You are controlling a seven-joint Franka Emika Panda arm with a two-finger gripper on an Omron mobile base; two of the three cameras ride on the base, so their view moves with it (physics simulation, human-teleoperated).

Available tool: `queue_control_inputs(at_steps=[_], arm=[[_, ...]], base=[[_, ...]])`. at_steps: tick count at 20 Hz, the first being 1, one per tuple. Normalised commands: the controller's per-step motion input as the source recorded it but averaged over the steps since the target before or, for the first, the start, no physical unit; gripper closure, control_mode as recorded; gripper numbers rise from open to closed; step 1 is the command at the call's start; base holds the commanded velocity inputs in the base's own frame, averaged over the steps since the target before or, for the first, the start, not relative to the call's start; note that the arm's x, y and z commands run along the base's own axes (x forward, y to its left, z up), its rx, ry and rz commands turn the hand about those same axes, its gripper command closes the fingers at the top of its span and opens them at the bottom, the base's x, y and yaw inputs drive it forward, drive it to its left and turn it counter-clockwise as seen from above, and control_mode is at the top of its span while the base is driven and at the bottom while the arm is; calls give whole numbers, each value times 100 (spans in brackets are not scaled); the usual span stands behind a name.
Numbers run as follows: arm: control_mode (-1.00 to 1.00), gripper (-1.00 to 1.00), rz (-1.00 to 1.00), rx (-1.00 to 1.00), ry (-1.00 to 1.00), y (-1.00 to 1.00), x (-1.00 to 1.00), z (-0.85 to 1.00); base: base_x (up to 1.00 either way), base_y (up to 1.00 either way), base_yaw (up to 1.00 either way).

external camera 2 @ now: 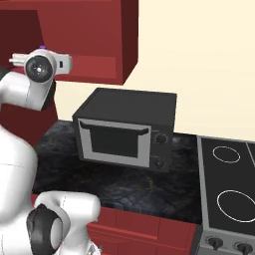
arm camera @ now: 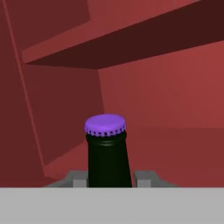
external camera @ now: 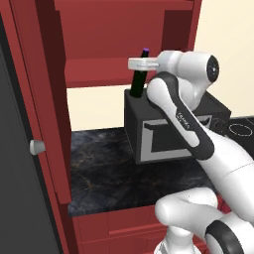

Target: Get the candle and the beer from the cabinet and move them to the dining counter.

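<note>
In front of the open cabinet (external camera: 89, 59), the beer (external camera: 140, 74) stands upright between the gripper (arm camera: 109, 180) fingers, jaws clamped on its neck. Its lower body is visible below the gripper. The purple crimped cap tops dark glass. Below sits a boxy black toaster oven (external camera 2: 124, 130) on a veined marble worktop (external camera: 104, 173).

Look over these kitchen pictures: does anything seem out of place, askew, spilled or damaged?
Nothing looks spilled or damaged. The beer stands upright, gripped in the pincer in front of the open cabinet, above the toaster oven. That is simply the bottle being carried.
</note>
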Motion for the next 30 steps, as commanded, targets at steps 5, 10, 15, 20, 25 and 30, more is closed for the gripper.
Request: queue_control_inputs(at_steps=[5, 10, 15, 20, 25, 30], arm=[[-100, 100, 0, -5, 8, -33, -75, -22], [-100, 100, 0, -9, 8, -24, -45, -35], [-100, 100, 0, -7, 0, -4, -20, -30], [-100, 100, -4, -8, 8, -1, -24, -25], [-100, 100, 0, 0, 6, -34, -33, -18], [-100, 100, 0, 0, 4, -49, -43, -7]], base=[[0, 0, 0], [0, 0, 0], [0, 0, 0], [0, 0, 0], [0, 0, 0], [0, 0, 0]])
